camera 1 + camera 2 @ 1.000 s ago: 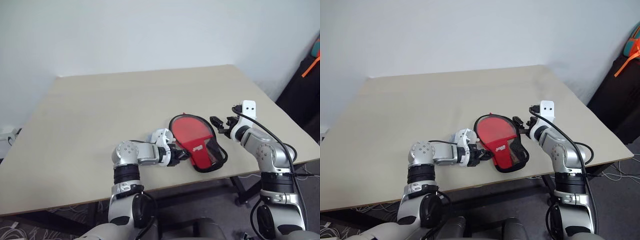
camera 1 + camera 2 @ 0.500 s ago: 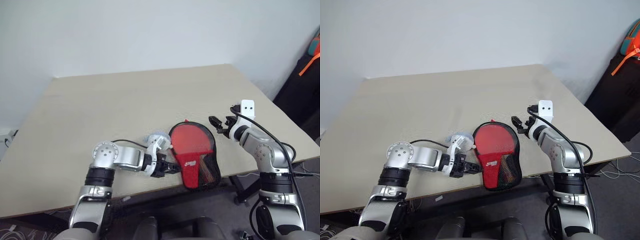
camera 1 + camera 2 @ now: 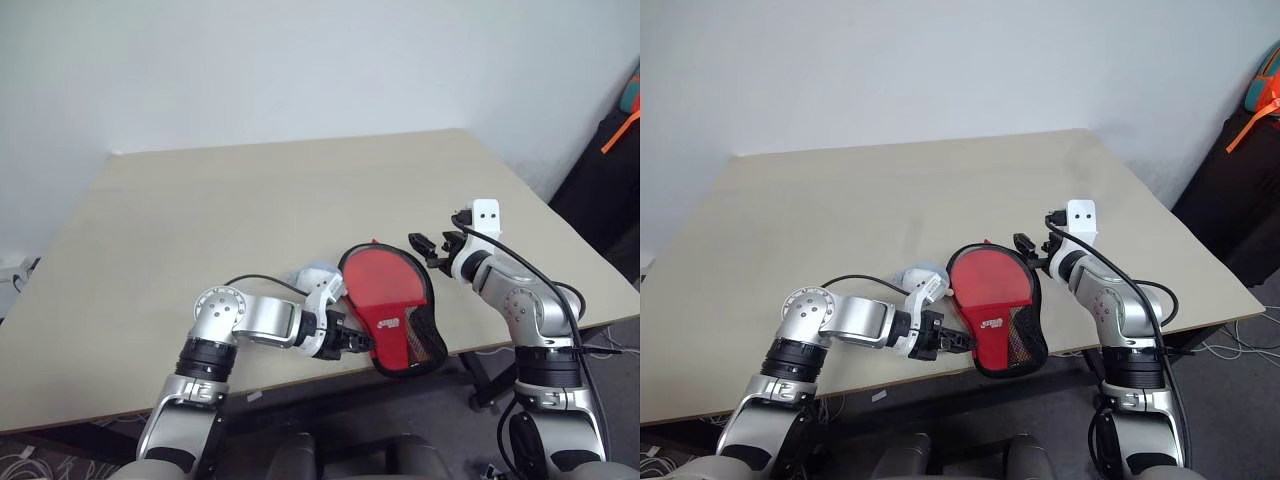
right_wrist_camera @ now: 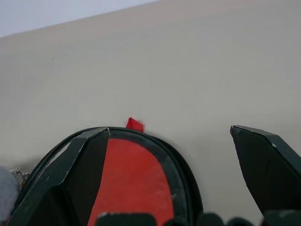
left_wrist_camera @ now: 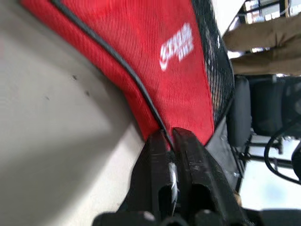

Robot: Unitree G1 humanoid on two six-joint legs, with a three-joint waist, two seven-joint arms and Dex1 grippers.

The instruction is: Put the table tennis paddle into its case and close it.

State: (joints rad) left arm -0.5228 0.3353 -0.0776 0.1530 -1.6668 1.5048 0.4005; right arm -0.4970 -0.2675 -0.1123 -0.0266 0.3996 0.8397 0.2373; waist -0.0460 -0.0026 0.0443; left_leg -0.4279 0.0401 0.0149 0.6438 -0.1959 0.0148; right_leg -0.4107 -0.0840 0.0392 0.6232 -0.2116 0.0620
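Lying at the near edge of the pale surface (image 3: 200, 210), the case (image 3: 395, 310) rests between our two hands, its narrow end poking out past the edge. Its top face is red with a white logo, black piping runs round the rim, and black mesh shows along the side nearest our right arm. Whether the table tennis paddle sits inside, we cannot tell. Our left hand (image 5: 170, 141) has its two black fingers pinched nearly together on the case's black piping at the narrow end. Our right hand (image 3: 1028, 250) hovers just beyond the case's round end, fingers spread wide and holding nothing.
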